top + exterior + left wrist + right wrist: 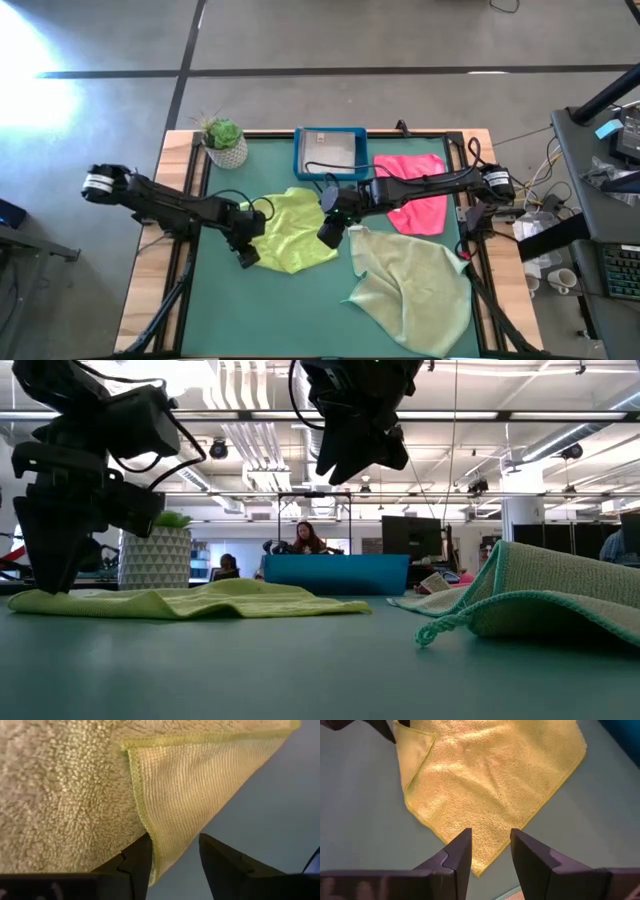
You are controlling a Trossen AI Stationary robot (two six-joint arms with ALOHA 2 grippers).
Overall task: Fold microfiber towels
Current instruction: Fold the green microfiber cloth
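A yellow towel (295, 232) lies spread on the green table, with its near-left corner folded over as a flap (185, 795). My left gripper (175, 840) is open and low at that corner, the flap's tip between its fingers; the low view shows it (52, 575) down at towel level. My right gripper (491, 832) hangs open, well above the table (350, 465), over the yellow towel's near-right corner (480, 865). A pink towel (415, 190) lies at the far right. A larger sage-green towel (415, 290) lies rumpled at the near right. My left gripper comes slanting down at the folded-over corner (167, 860) of the yellow towel, one finger on each side of the flap's tip. I cannot tell whether the fingers touch the cloth. The towel lies flat on the table.
A blue tray (330, 152) stands at the far middle, and a potted plant (225, 143) at the far left corner. Bare green table (280, 310) lies in front of the yellow towel. People sit in the room beyond the table.
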